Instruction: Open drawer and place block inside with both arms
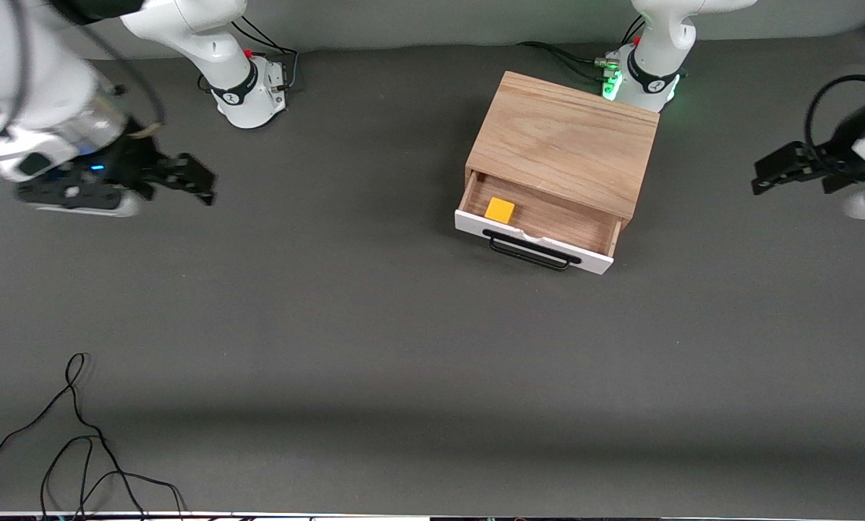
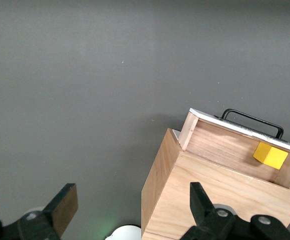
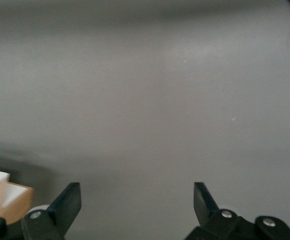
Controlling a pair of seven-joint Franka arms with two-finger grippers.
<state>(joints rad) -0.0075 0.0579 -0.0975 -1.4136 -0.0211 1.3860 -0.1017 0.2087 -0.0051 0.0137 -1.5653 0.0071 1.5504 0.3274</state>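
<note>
The light wood cabinet (image 1: pixel 566 141) stands near the left arm's base. Its white-fronted drawer (image 1: pixel 534 242) with the black bar handle (image 1: pixel 530 253) is pulled open. The yellow-orange block (image 1: pixel 500 210) lies inside the drawer, at the corner toward the right arm's end. My left gripper (image 1: pixel 759 179) is open and empty, up in the air at the left arm's end of the table, well apart from the cabinet. Its wrist view shows the open drawer (image 2: pixel 234 145), the block (image 2: pixel 270 155) and the open gripper (image 2: pixel 132 195). My right gripper (image 1: pixel 205 184) is open and empty over bare table at the right arm's end, and its own view (image 3: pixel 136 192) shows the same.
Black cables (image 1: pixel 78 449) lie on the grey table near the front camera at the right arm's end. The arm bases (image 1: pixel 248 90) (image 1: pixel 646 79) stand along the table's edge farthest from the front camera. A corner of the cabinet (image 3: pixel 17 202) shows in the right wrist view.
</note>
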